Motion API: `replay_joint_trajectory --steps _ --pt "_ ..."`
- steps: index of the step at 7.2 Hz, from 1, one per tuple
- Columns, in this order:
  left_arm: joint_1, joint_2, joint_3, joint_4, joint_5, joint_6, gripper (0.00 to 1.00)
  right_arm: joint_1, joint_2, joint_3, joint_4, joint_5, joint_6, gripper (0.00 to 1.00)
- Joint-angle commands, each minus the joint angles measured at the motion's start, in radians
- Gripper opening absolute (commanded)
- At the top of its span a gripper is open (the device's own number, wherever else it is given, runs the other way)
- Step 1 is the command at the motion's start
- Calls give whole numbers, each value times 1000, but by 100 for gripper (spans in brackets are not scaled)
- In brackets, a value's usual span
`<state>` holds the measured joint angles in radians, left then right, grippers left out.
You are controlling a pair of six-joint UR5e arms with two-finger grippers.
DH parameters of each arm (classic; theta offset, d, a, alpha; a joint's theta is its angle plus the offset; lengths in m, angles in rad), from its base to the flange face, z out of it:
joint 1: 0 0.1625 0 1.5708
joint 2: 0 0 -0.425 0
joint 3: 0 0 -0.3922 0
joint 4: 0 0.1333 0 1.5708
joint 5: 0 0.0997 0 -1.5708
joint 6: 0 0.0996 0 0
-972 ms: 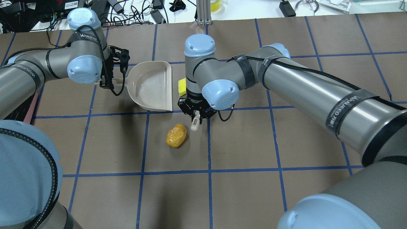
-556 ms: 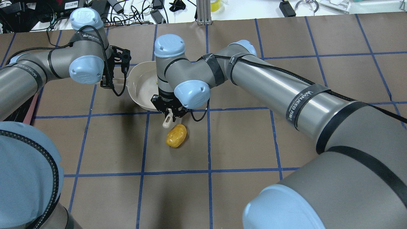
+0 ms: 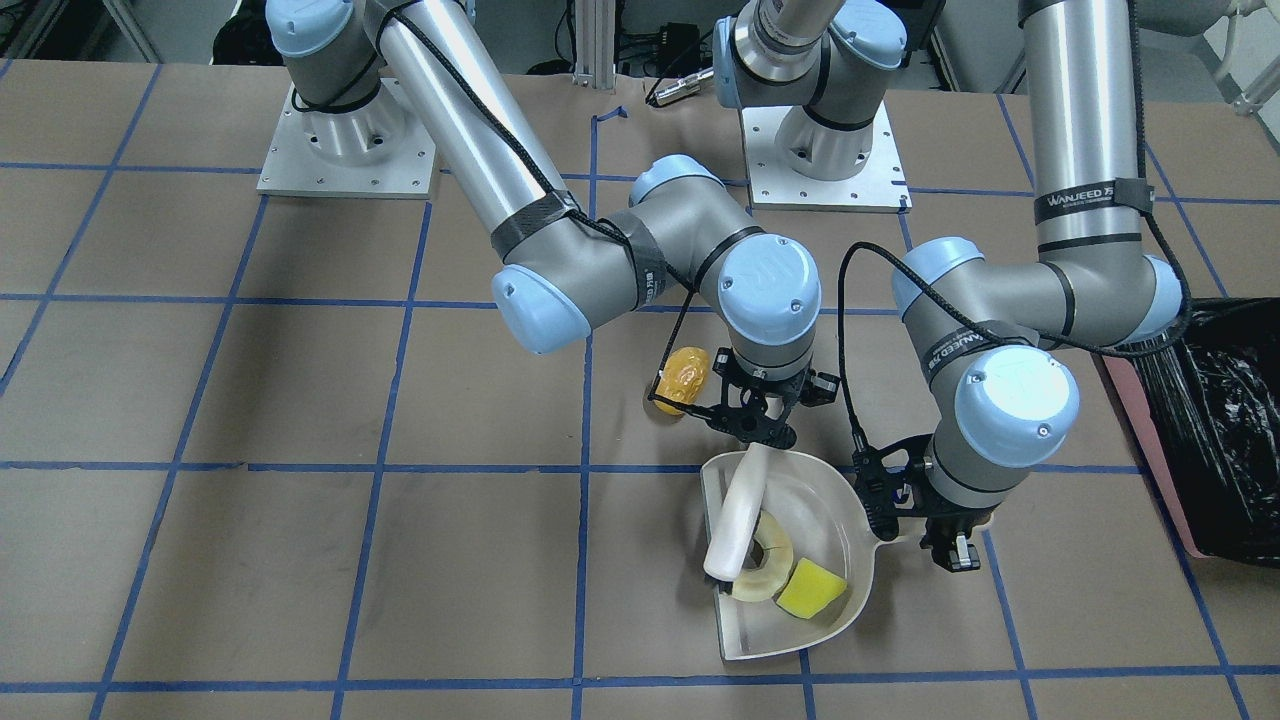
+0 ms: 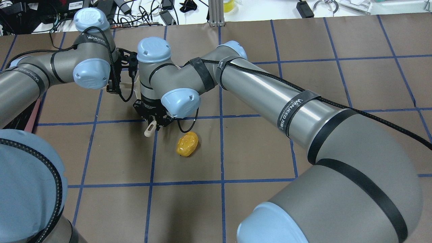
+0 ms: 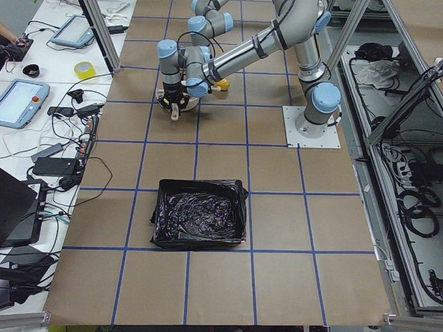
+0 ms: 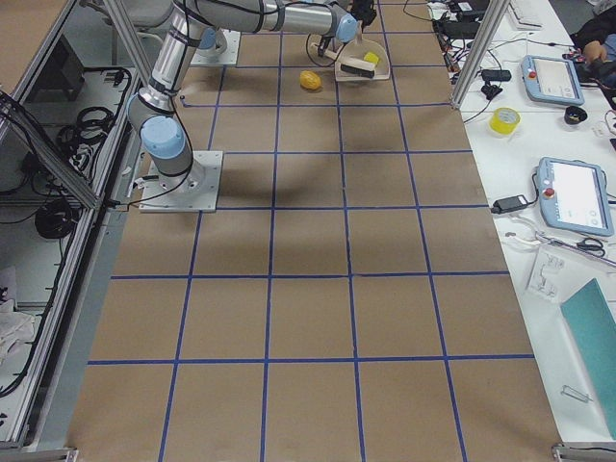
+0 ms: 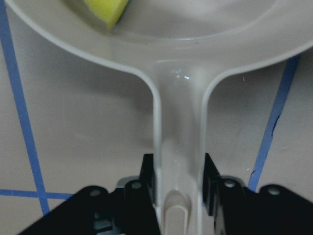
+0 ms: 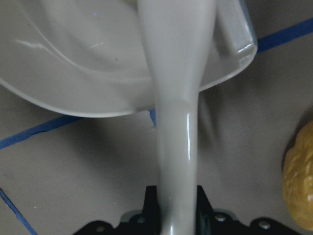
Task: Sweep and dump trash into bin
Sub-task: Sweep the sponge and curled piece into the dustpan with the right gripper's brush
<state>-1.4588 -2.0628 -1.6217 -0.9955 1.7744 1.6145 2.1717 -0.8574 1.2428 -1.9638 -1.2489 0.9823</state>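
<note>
The beige dustpan [image 3: 838, 512] lies on the table. In it are the pale cream crescent [image 3: 772, 560] and the yellow wedge [image 3: 810, 590]. My left gripper [image 3: 945, 535] is shut on the dustpan's handle [image 7: 178, 147]. My right gripper [image 3: 760, 425] is shut on a white-handled brush [image 3: 738, 515] that reaches into the pan against the crescent. The orange-yellow lump [image 4: 186, 144] rests on the table just outside the pan, beside the right gripper [image 4: 152, 118]. The bin [image 5: 201, 214], lined with black plastic, stands far off to my left [image 3: 1225, 420].
The right arm [image 4: 270, 98] stretches across the table over the dustpan and hides it in the overhead view. Blue tape lines grid the brown table. Cables, tablets and a tape roll [image 5: 84, 69] lie on the white bench beyond the table's far edge.
My right arm has swept the brush leftward in the overhead view, across the dustpan's mouth, and the yellow wedge has gone into the pan. The orange-yellow lump and the left gripper have not moved.
</note>
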Motion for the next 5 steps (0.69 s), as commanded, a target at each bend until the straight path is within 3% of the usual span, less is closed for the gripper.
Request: replay_joint_trajectory --steps 1,5 --pt "0 3 -3 0 -7 16 0 11 -12 -8 32 -9 9 0" --pt "24 4 -4 0 -18 56 0 7 -70 -6 141 -38 7 0"
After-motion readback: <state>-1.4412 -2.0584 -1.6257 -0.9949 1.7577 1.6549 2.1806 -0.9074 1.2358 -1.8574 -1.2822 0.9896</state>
